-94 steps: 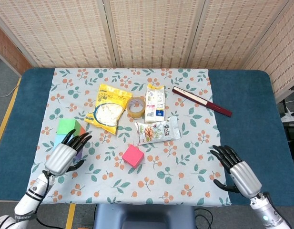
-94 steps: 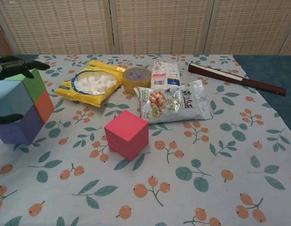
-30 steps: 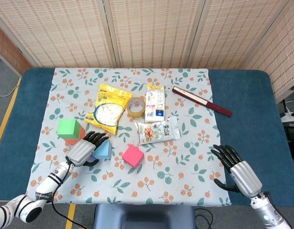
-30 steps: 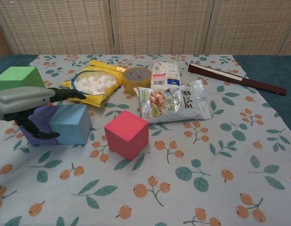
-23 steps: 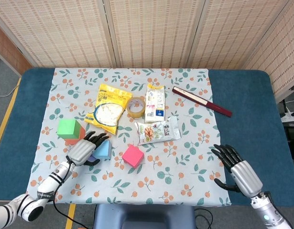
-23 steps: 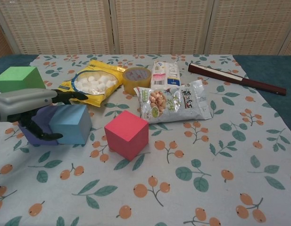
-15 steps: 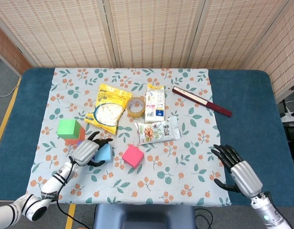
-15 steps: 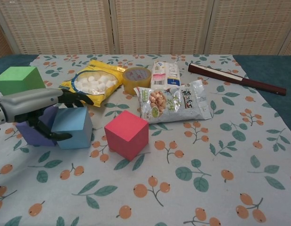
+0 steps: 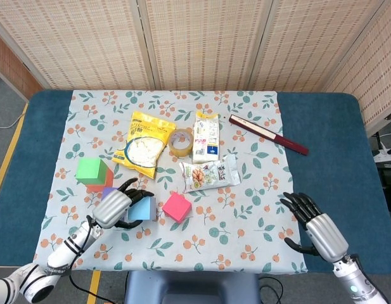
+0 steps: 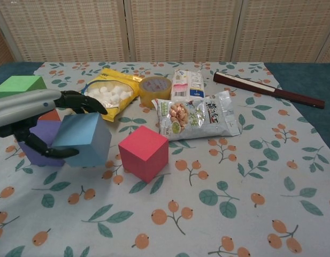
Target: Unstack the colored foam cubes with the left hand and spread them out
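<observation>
Left hand: the silver-backed, black-fingered left hand [image 10: 44,115] grips the light blue foam cube [image 10: 83,139], fingers over its top and thumb under its near left edge
Light blue foam cube: matte, sharp-edged, tilted in the chest view with its left side raised off the cloth; it sits just left of the pink foam cube [image 10: 144,152], apart from it
Purple foam cube: the purple foam cube [image 10: 39,140] lies behind and left of the blue one, touching or nearly touching it, partly hidden by the hand
Green foam cube: the green foam cube [image 9: 91,170] sits on top of an orange foam cube [image 10: 49,115], of which only a sliver shows, at the left side of the cloth
Pink foam cube: alone near the middle front, in front of the clear peanut snack bag [image 9: 210,173]
Right hand: the right hand [image 9: 317,225] hovers at the near right of the worktop [image 9: 328,152], fingers spread, grasping nothing
Cloth: the floral tablecloth [image 9: 239,221] with orange berries covers the middle of the blue worktop
Other things: a yellow bag of white sweets [image 9: 142,145], a roll of tan tape [image 9: 180,142], a white and blue packet [image 9: 206,137] and a dark red folded fan [image 9: 267,134] lie further back
</observation>
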